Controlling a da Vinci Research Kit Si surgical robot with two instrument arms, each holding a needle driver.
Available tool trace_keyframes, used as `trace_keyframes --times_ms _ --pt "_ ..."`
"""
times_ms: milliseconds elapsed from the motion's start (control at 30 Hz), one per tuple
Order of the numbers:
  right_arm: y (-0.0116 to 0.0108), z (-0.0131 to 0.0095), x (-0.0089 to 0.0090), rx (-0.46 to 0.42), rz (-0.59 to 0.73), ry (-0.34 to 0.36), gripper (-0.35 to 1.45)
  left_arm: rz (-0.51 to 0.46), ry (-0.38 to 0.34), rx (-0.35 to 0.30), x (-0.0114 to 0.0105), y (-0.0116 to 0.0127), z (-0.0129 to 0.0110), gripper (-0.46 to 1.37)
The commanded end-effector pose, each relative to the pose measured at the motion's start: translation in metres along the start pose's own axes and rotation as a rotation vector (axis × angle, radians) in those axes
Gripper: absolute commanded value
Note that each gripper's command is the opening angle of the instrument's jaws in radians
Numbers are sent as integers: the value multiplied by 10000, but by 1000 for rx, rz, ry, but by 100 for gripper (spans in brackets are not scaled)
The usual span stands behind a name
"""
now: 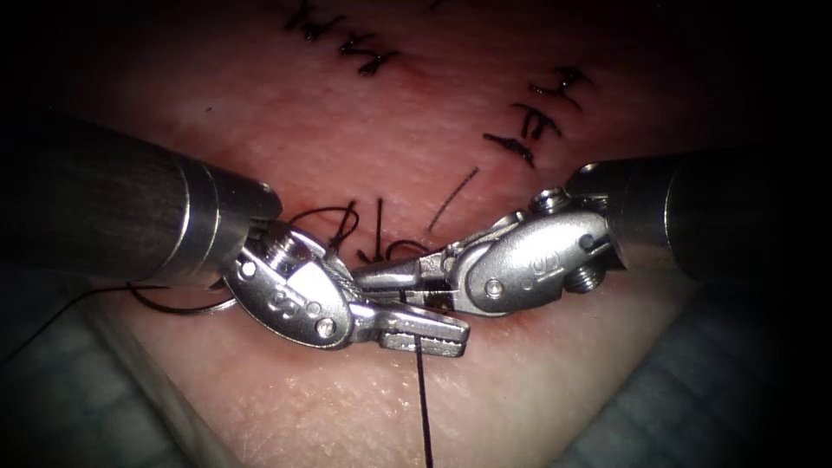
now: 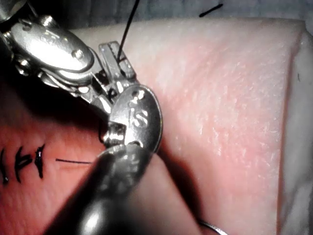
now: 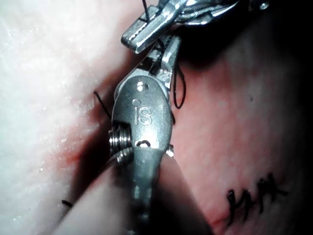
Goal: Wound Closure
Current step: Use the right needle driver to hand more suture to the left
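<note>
Holding the thread near the tissue's front edge, your left tool has its jaws closed on the strand. Keep that tension steady and gentle. Just behind, your right tool points at the loops over the cut; I cannot tell its jaw state. Finished stitches lie beyond. A needle curve glints beside the left shaft, lying free.

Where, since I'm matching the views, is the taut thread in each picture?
Endoscope: thread runs straight down the picture from the left gripper, shut on it.
Left wrist: thread rises from the same gripper's tips.
Right wrist: thread meets the left gripper beyond the right tool.
Shared landmark: the left gripper's ridged tips. Right tool's hold unclear; needle lies on tissue by the left shaft.
</note>
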Motion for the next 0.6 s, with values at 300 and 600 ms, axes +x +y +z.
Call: trace_keyframes --times_ms 300,600 --pt "10 -10 -15 -32 3 -45 -35 10 8 64 1 3 1 80" --pt "27 -26 -52 -59 18 -83 -35 30 0 71 1 17 4 58"
